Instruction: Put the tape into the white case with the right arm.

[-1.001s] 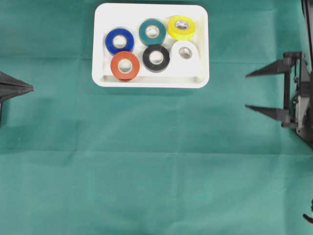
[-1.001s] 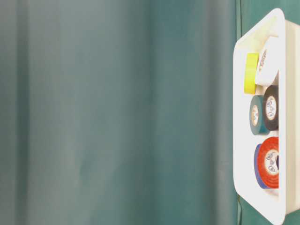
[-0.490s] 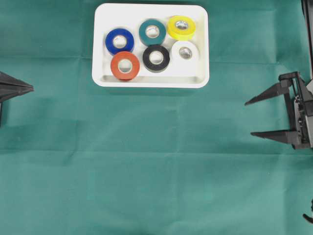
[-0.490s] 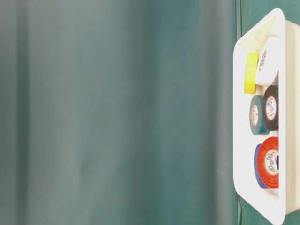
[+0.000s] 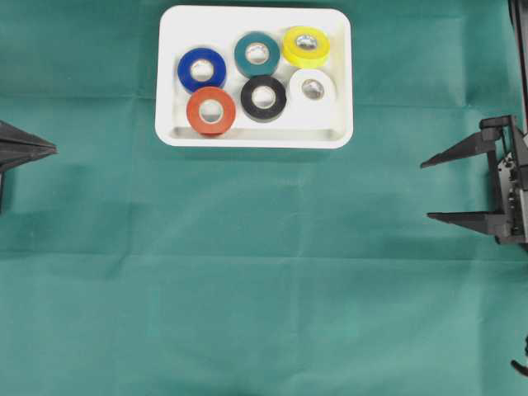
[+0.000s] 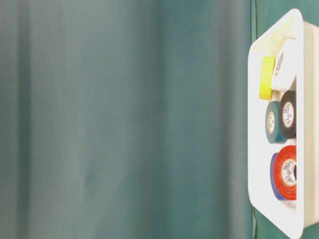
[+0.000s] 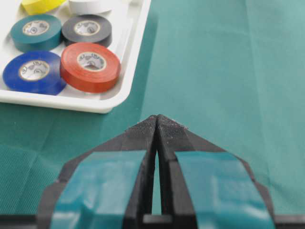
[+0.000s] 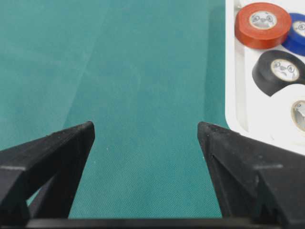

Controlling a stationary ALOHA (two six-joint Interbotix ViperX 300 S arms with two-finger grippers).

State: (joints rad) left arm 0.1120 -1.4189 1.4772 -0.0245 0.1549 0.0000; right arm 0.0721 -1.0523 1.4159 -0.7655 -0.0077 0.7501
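1. Green cloth [image 5: 264,289] covers the whole table: woven, matte, with faint fold creases. Nothing lies on it between the right gripper [image 5: 427,189] and the white case [image 5: 254,136].
2. White case sits at the top centre of the overhead view: a shallow plastic tray with rounded corners, a raised rim and a narrow groove along its near edge.
3. Six tape rolls lie inside it, all flat, with pale cores: blue roll [image 5: 201,69], teal roll [image 5: 256,54], yellow roll [image 5: 305,45], red roll [image 5: 211,110], black roll [image 5: 264,97], white roll [image 5: 313,87].
4. Packing: the red roll overlaps the edge of the blue one. Black touches teal and sits just beside white. Yellow looks partly propped on the white roll and the far rim.
5. No tape lies on the cloth, so the tape is already in the case.
6. Right gripper is at the right edge of the overhead view, well apart from the case. Its two long, pointed black fingers are spread wide with nothing between them; the wrist view shows bare cloth in the gap and the case corner at upper right.
7. Left gripper [image 7: 157,119] is at the left edge. Its black fingers with teal patches are pressed tip to tip and hold nothing. The case's near corner lies just ahead of it in its wrist view.
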